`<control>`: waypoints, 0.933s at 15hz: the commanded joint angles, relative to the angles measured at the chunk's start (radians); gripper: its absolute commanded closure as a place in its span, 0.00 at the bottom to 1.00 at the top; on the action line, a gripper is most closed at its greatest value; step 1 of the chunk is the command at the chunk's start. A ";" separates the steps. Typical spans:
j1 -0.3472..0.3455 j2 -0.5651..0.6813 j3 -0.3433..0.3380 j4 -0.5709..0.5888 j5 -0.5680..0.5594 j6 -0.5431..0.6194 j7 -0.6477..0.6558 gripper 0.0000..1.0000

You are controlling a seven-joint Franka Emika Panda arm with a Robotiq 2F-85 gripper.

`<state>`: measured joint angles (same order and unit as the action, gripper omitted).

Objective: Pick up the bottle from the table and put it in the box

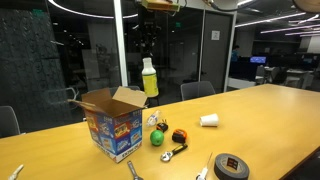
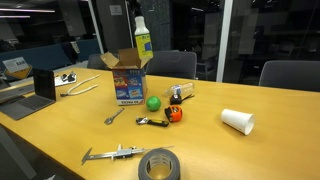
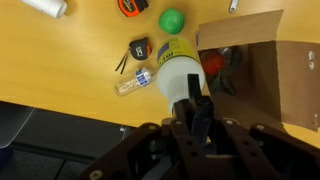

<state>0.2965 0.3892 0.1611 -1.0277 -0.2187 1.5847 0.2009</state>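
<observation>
The jaws are clamped on the top of the bottle (image 1: pixel 149 80) and hold it upright in the air above the counter (image 1: pixel 270 115). It hangs over the right edge of the open box (image 1: pixel 112 122). The green ball (image 1: pixel 157 139) lies on the counter nearby.

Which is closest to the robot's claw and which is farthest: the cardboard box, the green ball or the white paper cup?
In an exterior view, from the gripper:
1. Brown cardboard box, just below.
2. Small green ball, beside the box.
3. White paper cup, farthest off.
</observation>
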 commanded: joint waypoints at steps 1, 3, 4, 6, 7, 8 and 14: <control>0.050 0.122 0.008 0.229 -0.021 -0.091 -0.021 0.81; 0.073 0.161 0.007 0.281 -0.017 -0.108 -0.027 0.81; 0.081 0.180 0.007 0.305 -0.013 -0.113 -0.032 0.81; 0.101 0.203 -0.015 0.325 0.005 -0.095 -0.055 0.81; 0.104 0.221 -0.016 0.343 0.009 -0.081 -0.070 0.81; 0.104 0.237 -0.017 0.362 0.016 -0.075 -0.082 0.81; 0.058 0.309 0.016 0.394 0.046 0.028 -0.121 0.81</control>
<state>0.3744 0.6388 0.1622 -0.7346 -0.2047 1.5798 0.1155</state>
